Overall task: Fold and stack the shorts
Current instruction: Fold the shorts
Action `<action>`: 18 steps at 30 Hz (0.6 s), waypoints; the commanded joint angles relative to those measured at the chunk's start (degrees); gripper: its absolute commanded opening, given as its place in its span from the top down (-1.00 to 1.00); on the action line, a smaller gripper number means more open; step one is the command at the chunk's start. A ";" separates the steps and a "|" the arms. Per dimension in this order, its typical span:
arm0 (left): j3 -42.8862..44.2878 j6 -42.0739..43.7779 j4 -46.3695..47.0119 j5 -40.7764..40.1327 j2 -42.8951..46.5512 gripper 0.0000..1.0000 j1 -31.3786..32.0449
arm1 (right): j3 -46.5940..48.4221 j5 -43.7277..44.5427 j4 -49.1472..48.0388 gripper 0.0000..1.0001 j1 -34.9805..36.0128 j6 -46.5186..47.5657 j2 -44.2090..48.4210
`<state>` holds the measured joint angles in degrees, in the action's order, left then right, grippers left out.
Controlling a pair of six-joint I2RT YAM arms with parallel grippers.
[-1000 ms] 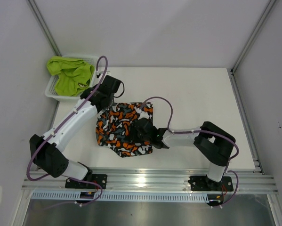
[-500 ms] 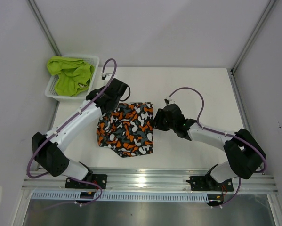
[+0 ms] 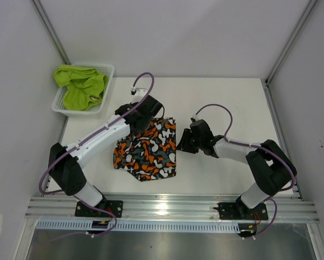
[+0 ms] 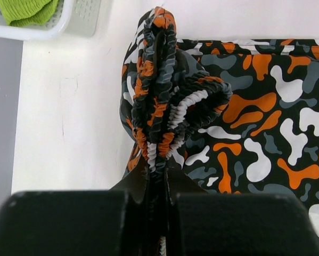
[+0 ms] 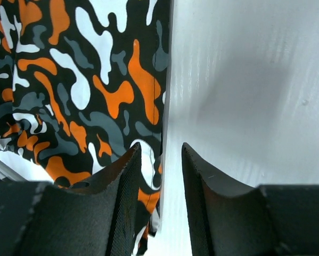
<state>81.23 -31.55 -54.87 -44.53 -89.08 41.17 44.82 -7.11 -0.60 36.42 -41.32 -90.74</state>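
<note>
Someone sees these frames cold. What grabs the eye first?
The camouflage shorts in orange, black, white and grey, spread mid-table, stand out loudly against the white table. The left gripper is shut on a bunched stretch of their elastic waistband at the far left corner, and the right gripper hangs open over their right edge. Next comes the lime green shorts, heaped in the white basket at the table's far left corner.

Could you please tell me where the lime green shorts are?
In the top view, the lime green shorts lie in the white basket at the far left corner of the table, apart from the camouflage shorts.
</note>
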 commanded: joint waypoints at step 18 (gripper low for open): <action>7.54 -7.12 -6.03 -6.00 -5.58 1.00 8.57 | 0.01 -6.07 -10.03 0.63 -0.92 -0.87 -9.54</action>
<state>85.67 -35.68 -59.24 -47.90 -93.91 47.40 44.80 -13.47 -9.96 35.77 -42.41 -99.02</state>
